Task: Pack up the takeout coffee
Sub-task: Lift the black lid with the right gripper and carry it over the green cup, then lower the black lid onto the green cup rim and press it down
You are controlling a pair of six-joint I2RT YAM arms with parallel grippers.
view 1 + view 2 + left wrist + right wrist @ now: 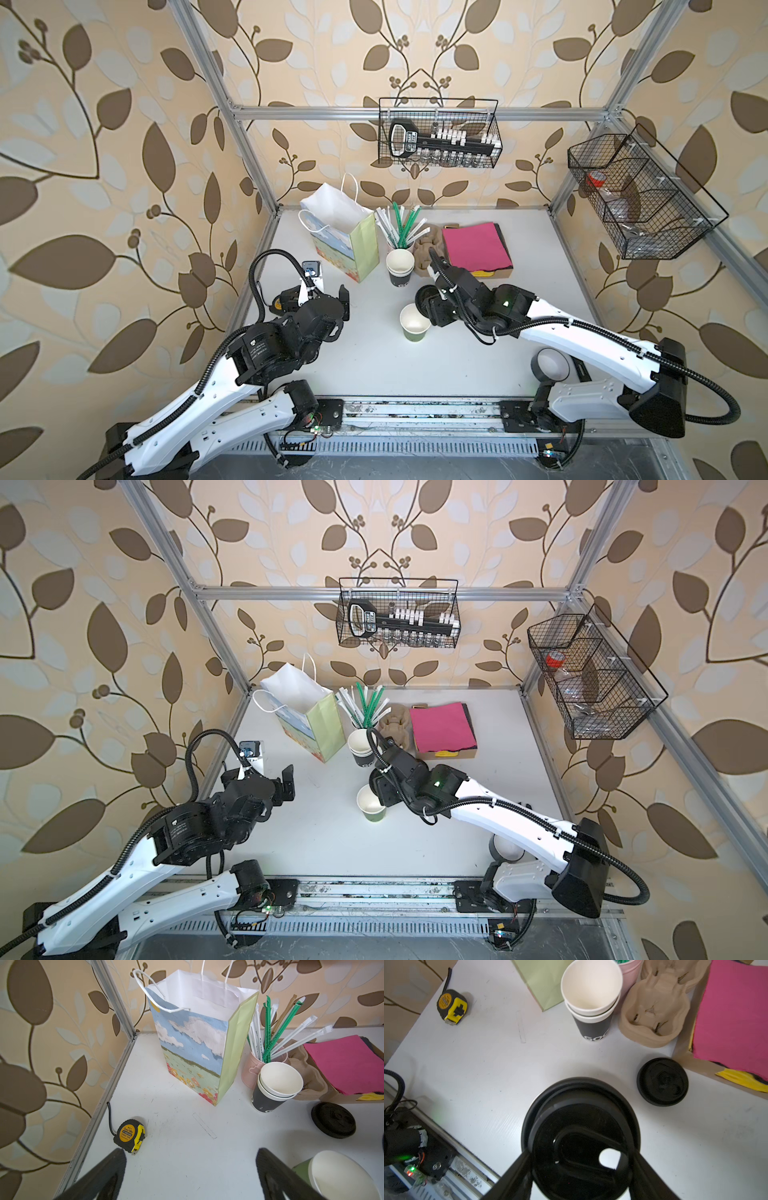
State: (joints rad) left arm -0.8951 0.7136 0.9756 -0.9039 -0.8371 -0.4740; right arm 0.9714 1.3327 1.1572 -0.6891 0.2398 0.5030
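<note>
- While the left gripper [191,1152] hangs with its jaws spread wide over bare table, holding and touching nothing, the right gripper [580,1152] is clamped partway closed on a black plastic lid [581,1126], one finger against each side of its rim.
- That lid sits over or just beside the light-green paper cup [414,325]. I cannot tell whether it touches the cup's rim.
- One green cup stands upright and lidless near the middle of the table [365,365], between the two grippers, with its white inside showing.
- Two lids show in the right wrist view: the one held, and a loose lid [662,1082] lying flat on the table just beyond it, near the cardboard tray [496,273].
- One yellow-and-black tape measure [129,1135] lies by the table's left edge.
- Two stacked cups [276,1086] stand nested farther back, the outer one black with white lettering.
- One paper gift bag [193,1047] stands upright at the back left, its mouth open and white lining showing.
- Just beside the bag, a pink cup [250,1072] holds a bunch of wrapped straws [268,1028], green, white and brown.
- Stacked pulp cup carriers [654,1012] lie between the pink cup and the tray.
- A pile of napkins [476,245] fills the tray, pink on top, yellow and dark ones beneath.
- Two wire baskets hang on the frame: the back basket [384,124] carries a long black-and-white item above a row of small bottles, and the side basket [665,241] has something red in its far compartment. Its other contents are unclear.
</note>
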